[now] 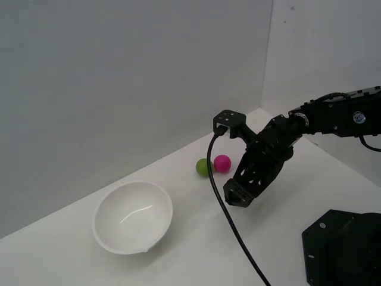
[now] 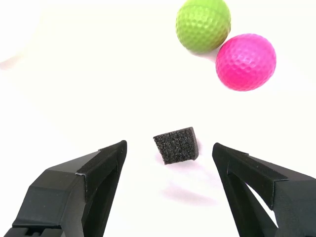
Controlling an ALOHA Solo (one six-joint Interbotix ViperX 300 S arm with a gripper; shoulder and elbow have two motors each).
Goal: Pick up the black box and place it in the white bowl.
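The black box [image 2: 176, 145] is a small rough foam cube lying on the white table, seen in the wrist view. My gripper [image 2: 169, 149] is open, with one finger [image 2: 94, 175] on each side of the cube and a gap between each finger and it. In the exterior view the gripper [image 1: 238, 196] points down at the table just in front of the balls, and the cube is hidden behind it. The white bowl [image 1: 110, 229] stands empty toward the exterior view's left, well apart from the gripper.
A green ball [image 2: 203, 24] [image 1: 203, 167] and a pink ball [image 2: 245, 61] [image 1: 222, 162] touch each other just beyond the cube. A black cable [image 1: 229, 220] trails from the wrist across the table. The robot's black base plate [image 1: 342, 247] sits at the exterior view's lower right. Walls stand behind.
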